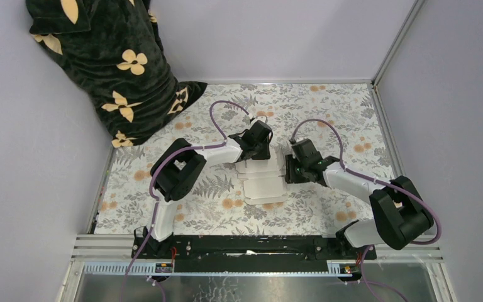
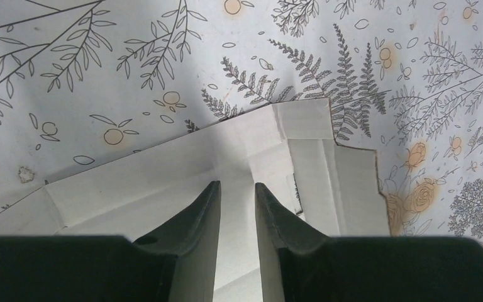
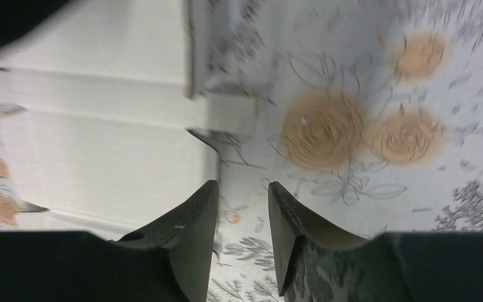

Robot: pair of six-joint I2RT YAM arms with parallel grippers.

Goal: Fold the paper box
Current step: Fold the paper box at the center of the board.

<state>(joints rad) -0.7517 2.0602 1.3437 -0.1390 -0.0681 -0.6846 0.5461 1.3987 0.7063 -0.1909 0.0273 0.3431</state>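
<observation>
Here, the paper box (image 1: 265, 187) lies as a flat, creased sheet on the flowered tablecloth (image 1: 339, 119), mid-table between the two arms. The left gripper (image 2: 236, 185) sits low over the sheet's far end, jaws narrow, with white cardboard showing in the gap. Whether they pinch a crease or only press on the sheet cannot be told. The right gripper (image 3: 243, 184) hangs just beside the sheet's right edge, its jaws partly spread with only cloth between them, holding nothing.
</observation>
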